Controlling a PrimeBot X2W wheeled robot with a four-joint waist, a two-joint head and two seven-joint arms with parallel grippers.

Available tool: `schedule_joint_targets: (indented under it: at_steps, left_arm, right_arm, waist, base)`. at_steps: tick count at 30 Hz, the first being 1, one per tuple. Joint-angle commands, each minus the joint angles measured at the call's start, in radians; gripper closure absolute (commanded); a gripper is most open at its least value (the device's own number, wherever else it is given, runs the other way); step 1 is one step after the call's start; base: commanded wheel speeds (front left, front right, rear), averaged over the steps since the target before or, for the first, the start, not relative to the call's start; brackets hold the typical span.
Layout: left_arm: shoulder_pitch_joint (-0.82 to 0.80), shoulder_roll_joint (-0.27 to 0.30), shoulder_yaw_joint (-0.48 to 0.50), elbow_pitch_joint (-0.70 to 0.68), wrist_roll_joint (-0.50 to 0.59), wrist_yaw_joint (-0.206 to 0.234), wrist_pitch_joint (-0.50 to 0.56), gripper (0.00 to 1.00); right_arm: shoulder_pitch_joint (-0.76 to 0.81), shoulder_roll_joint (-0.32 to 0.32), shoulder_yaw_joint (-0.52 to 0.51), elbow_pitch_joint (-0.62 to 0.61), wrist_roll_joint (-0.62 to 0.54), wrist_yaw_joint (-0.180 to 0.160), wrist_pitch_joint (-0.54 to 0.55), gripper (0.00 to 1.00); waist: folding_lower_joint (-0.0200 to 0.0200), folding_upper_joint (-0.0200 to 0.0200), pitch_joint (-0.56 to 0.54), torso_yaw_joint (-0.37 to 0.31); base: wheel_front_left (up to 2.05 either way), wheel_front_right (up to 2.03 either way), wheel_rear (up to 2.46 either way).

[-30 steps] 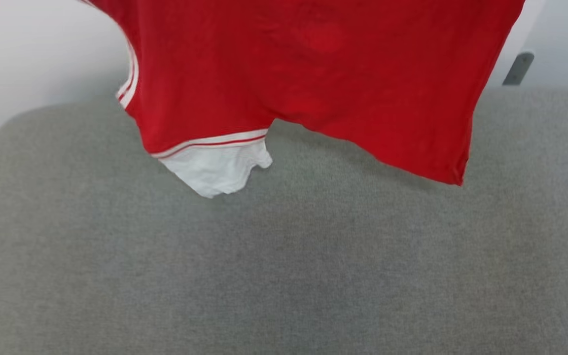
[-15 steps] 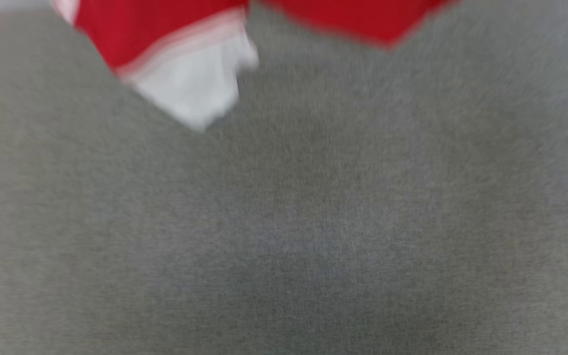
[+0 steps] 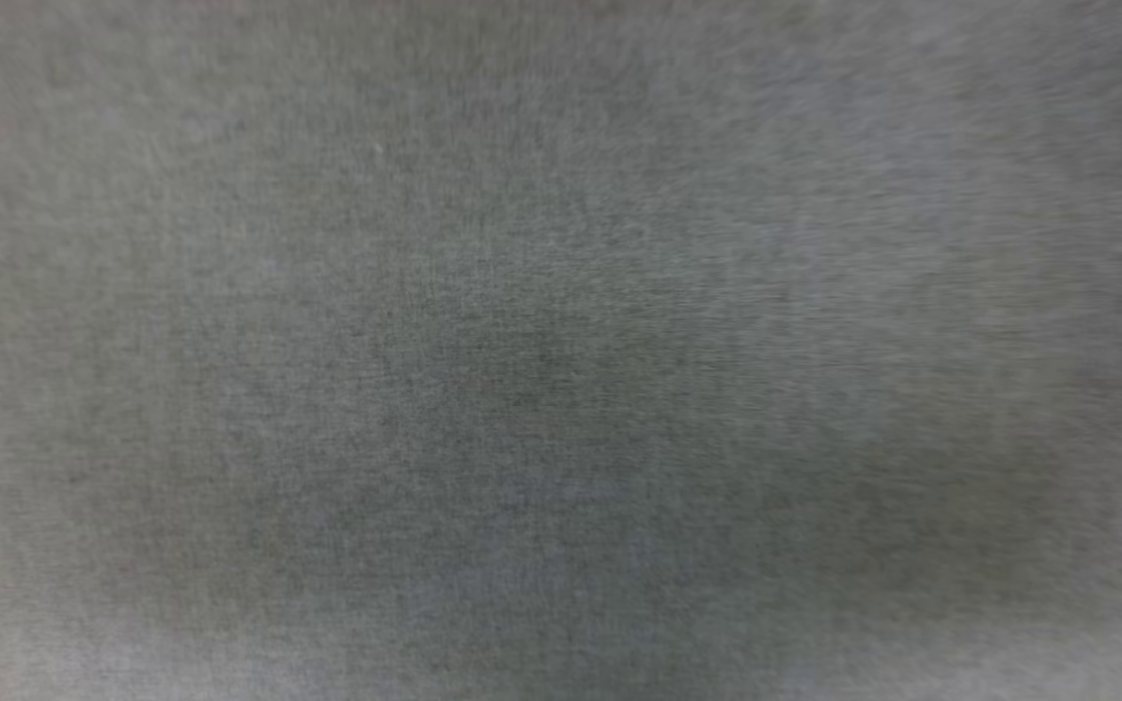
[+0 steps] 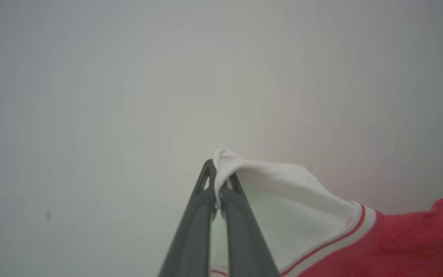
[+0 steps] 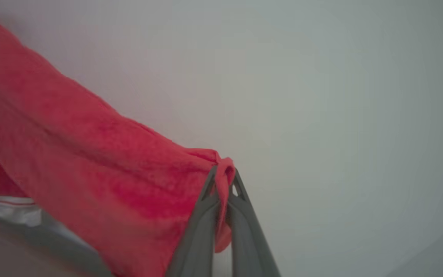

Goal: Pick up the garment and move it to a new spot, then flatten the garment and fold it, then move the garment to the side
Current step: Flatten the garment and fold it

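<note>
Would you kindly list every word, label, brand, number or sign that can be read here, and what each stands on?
None can be read.
The garment shows plain red cloth, a white hem panel and stripe trim, with no print or tag in sight.
The grey fabric surface is blurred and shows no marking.

In the head view lies a grey cloth surface [image 3: 561,389] with a fine woven grain, blurred; it is darker about the middle and paler toward the upper right and the bottom edge; in both wrist views a plain pale wall [image 4: 90,96] stands behind, softly and evenly lit; one small dark speck [image 4: 48,214] sits low on its left.
</note>
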Motion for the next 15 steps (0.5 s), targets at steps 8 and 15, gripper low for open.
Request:
schedule_joint_targets:
  at_steps: [8, 15]
  left_arm:
    - [0.259, -0.018, 0.015, 0.018, -0.009, -0.080, -0.001, 1.00]
    - [0.433, -0.012, -0.128, -0.052, -0.150, -0.104, 0.140, 1.00]
  right_arm:
    - [0.144, 0.003, -0.025, 0.066, -0.049, -0.001, -0.001, 1.00]
    - [0.264, -0.031, 0.032, 0.067, 0.043, -0.001, 0.040, 1.00]
  waist:
    - [0.0000, 0.0000, 0.025, 0.111]
    - [0.0000, 0.0000, -0.128, 0.143]
  base:
    - [0.00, 0.00, 0.00]
    - [0.00, 0.00, 0.00]
